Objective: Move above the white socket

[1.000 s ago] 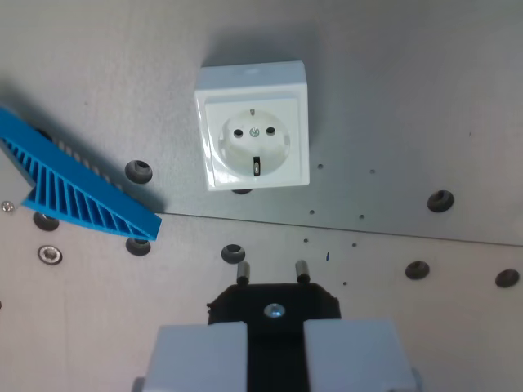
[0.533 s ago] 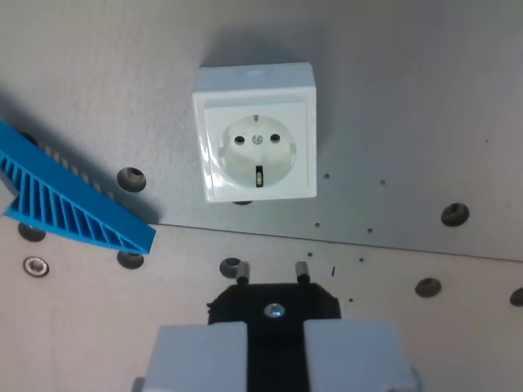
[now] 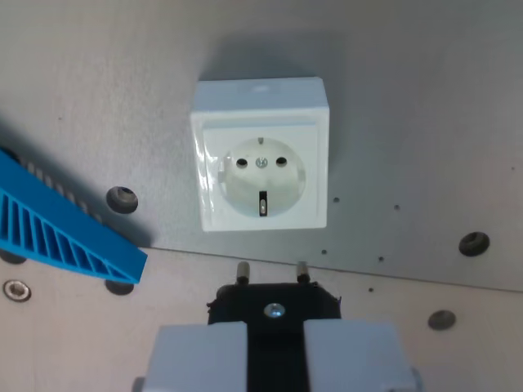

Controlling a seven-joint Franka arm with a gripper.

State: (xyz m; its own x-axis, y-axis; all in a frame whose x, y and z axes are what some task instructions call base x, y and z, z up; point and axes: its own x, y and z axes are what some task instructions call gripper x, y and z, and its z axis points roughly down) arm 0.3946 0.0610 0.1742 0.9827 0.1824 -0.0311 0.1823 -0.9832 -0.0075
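A white socket [image 3: 261, 155] sits on the grey metal plate [image 3: 409, 122], its round face with two holes and a centre screw facing the camera. My gripper [image 3: 274, 347] is at the bottom of the wrist view, its two pale fingers [image 3: 203, 355] shut on a black plug [image 3: 274, 304]. The plug's two metal pins [image 3: 243, 269] point toward the socket and end just below its lower edge, apart from it.
A blue ribbed plastic part [image 3: 57, 233] lies at the wrist view's left. Bolt heads [image 3: 122, 198] and holes [image 3: 473, 242] dot the plate. A seam [image 3: 409, 276] separates the grey plate from a lighter panel below.
The camera has moved closer and toward the socket: the socket looks larger and sits lower in the picture, nearer the plug pins. The blue part has slid toward the wrist view's left.
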